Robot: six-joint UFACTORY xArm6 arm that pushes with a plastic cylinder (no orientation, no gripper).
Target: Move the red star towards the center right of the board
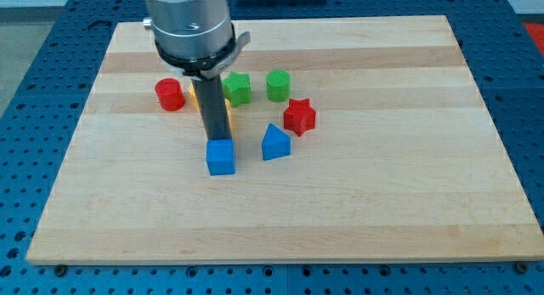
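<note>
One red plastic star point(299, 116) sitting on the wooden desk point(382, 201), slightly toward the view's top and right of middle.
Just beside it: blue house-shaped block point(275, 143) below-left, green cylinder point(278, 85) above-left, green star point(237, 88) further left. Well left, red cylinder point(169, 94). My tip point(218, 140) apart from the star, touching the blue cube point(220, 157), partly hiding a yellow block point(197, 97) of unclear shape. No jaws: plain rod.

You're looking at a robotics lab bench here: a pale wooden desk point(357, 210) sits on a blue perforated metal plate point(523, 91) studded with rows of mounting holes, the kind used for bolting down test rigs. A silver industrial arm housing point(189, 19) hangs over plain plastic test blocks point(255, 116), and nothing domestic shows anywhere.
</note>
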